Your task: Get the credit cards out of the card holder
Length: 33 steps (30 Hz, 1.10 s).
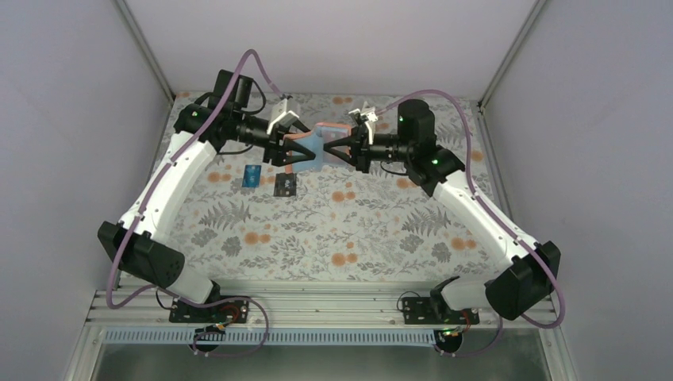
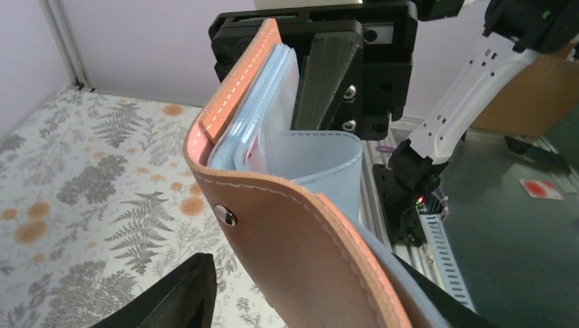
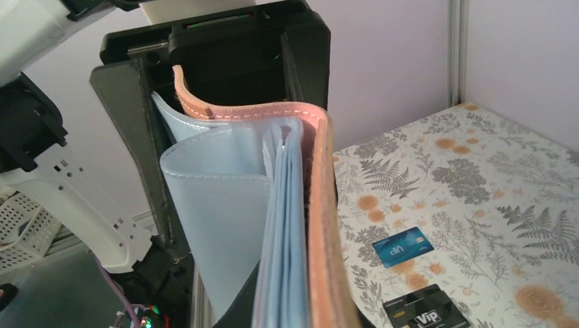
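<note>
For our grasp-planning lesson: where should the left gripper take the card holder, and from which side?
The card holder's loose tan flap, from the left, one finger on each face. The right gripper pinches the other flap, so this one's end sticks out between the left gripper's open fingers.

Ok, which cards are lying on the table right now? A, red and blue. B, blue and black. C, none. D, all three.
B: only the blue card and the black card lie on the table, near the raised wallet.
</note>
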Each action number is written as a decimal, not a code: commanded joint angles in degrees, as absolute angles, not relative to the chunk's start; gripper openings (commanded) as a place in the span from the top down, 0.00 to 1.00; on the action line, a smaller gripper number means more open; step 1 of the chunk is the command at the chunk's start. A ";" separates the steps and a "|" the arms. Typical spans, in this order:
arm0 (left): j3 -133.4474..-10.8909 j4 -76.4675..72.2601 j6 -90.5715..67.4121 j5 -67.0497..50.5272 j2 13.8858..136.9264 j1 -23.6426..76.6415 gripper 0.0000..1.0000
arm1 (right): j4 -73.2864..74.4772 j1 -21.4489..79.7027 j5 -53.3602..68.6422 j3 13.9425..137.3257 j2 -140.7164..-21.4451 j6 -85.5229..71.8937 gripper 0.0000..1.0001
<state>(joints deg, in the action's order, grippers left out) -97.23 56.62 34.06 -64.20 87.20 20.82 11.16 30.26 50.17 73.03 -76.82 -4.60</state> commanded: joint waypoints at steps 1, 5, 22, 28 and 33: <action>-97.30 53.13 33.22 -62.55 85.95 21.34 0.34 | 9.47 31.49 50.17 74.71 -77.51 -5.03 0.96; -97.15 50.72 30.28 -60.31 87.20 21.70 0.18 | 10.52 32.28 50.62 75.90 -78.71 -4.54 0.96; -99.51 52.99 30.74 -58.97 88.82 21.75 0.97 | 16.31 32.24 50.01 76.13 -75.50 1.42 0.89; -99.24 55.95 33.27 -59.89 88.25 21.23 0.98 | 19.41 28.81 52.18 73.77 -72.17 4.99 0.59; -99.39 57.44 34.79 -61.28 87.90 20.92 0.98 | 20.63 24.50 51.92 72.38 -71.17 4.52 0.51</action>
<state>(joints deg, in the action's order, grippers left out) -98.37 54.81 31.86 -59.33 88.12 21.34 19.59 27.35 51.00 72.95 -73.21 3.25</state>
